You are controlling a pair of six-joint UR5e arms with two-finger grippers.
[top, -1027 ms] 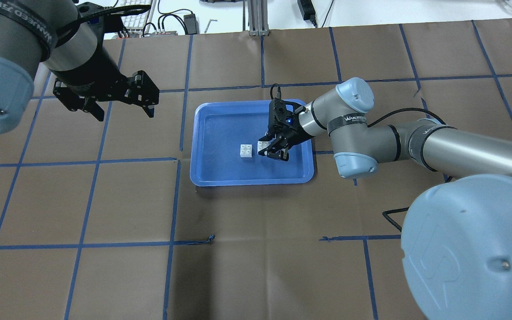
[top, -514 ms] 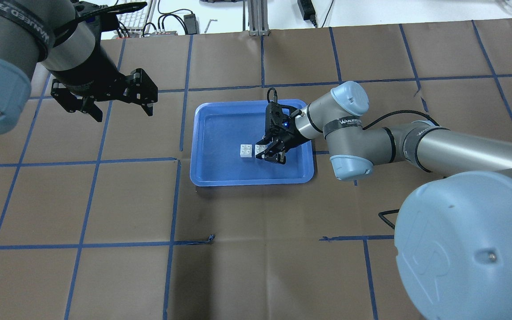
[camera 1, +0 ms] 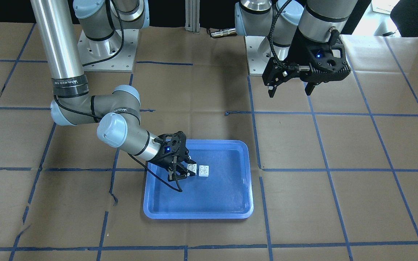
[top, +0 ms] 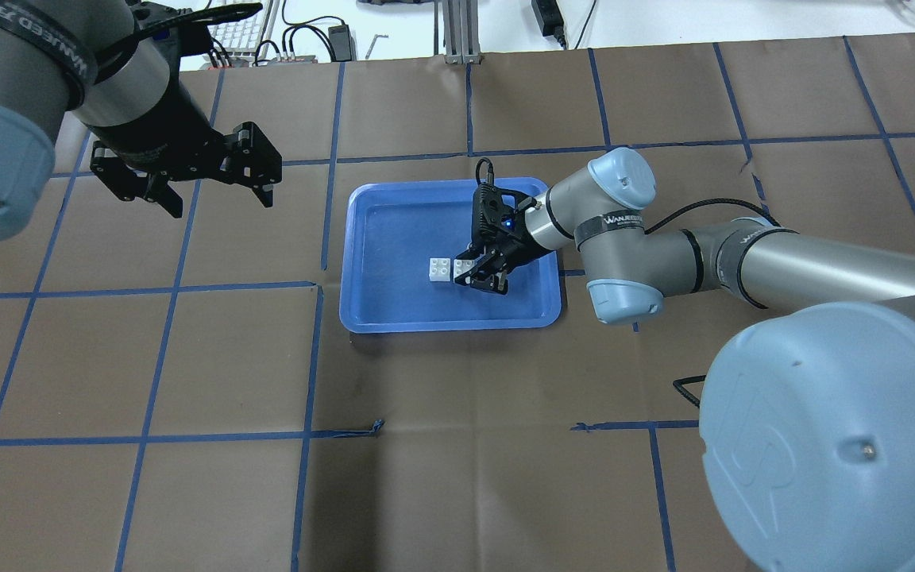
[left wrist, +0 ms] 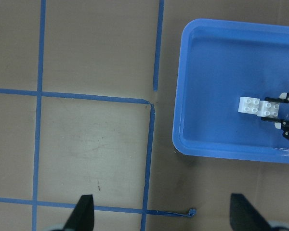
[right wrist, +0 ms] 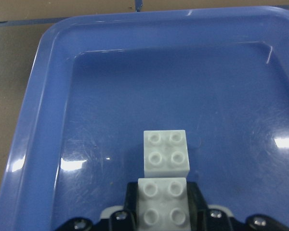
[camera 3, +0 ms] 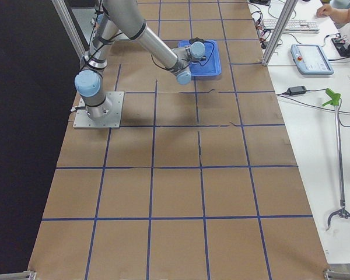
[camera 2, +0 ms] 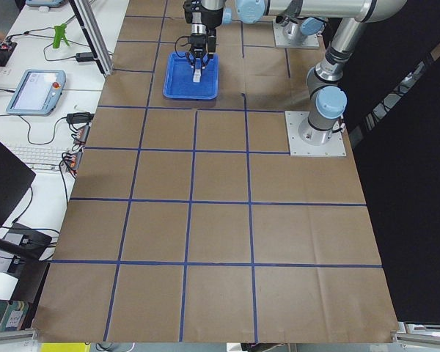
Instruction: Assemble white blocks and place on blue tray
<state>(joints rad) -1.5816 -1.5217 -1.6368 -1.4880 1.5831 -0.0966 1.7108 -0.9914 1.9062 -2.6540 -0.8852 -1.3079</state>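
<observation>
The blue tray [top: 349,262] lies mid-table and also shows in the front view [camera 1: 198,215]. One white block [top: 440,270] sits studs-up on its floor. My right gripper [top: 476,275] is low inside the tray, shut on the second white block [top: 464,265], which it holds studs-up right beside the first. In the right wrist view the held block [right wrist: 163,204] sits between the fingers just in front of the free block [right wrist: 165,151], edges nearly touching. My left gripper [top: 221,203] is open and empty, high above the table to the tray's left.
Brown paper with a blue tape grid covers the table [top: 457,445]. The right arm's wrist [top: 620,238] hangs over the tray's right rim. Both arm base plates [camera 1: 107,47] stand at the robot side. A keyboard and cables lie beyond the far edge [top: 243,20].
My right gripper has moved left inside the tray with its white block, closing the gap to the free block. The left arm has barely shifted.
</observation>
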